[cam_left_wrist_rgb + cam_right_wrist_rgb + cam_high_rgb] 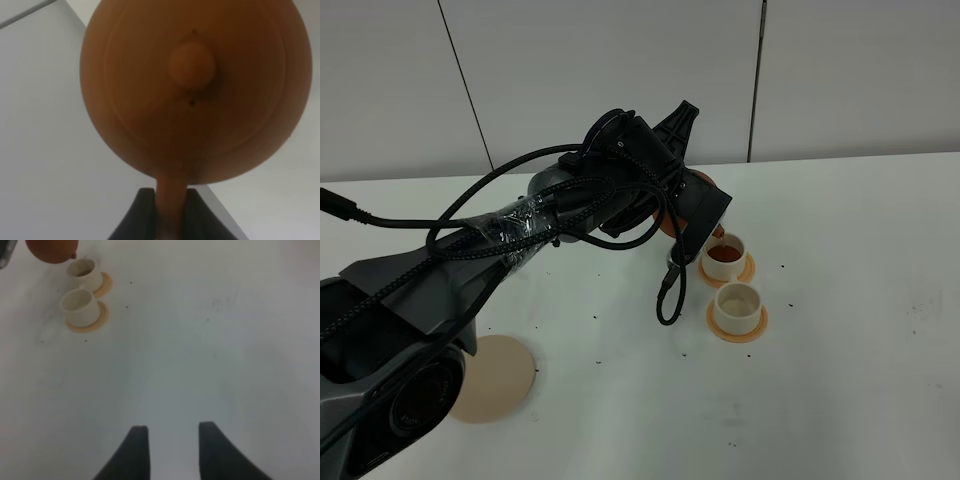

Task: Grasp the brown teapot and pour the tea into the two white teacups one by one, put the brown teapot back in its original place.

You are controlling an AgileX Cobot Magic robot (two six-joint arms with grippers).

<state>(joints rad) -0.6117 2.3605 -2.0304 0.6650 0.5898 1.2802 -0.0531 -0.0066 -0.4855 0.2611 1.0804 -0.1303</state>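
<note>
1. Teapot (700, 188) is held tilted above the far cup (725, 255), its straight handle clamped in the left claw (171, 207). The right claw (172, 445) is seen with jaws apart over bare counter (225, 340).
2. Tea (724, 253) is seen dark in the far cup, so the first pour is judged in hand.
3. The near cup (738, 298) looks unfilled. A short shift toward it is called for next, and later a return to the coaster (498, 378).
4. Smooth matte clay, a round lid knob (191, 65) and cream cylindrical cups on orange saucers (757, 325) are noted.

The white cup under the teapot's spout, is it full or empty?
Holding tea: dark reddish-brown liquid shows inside the far cup, under the tilted brown teapot. The near cup looks pale inside, apparently empty.
</note>
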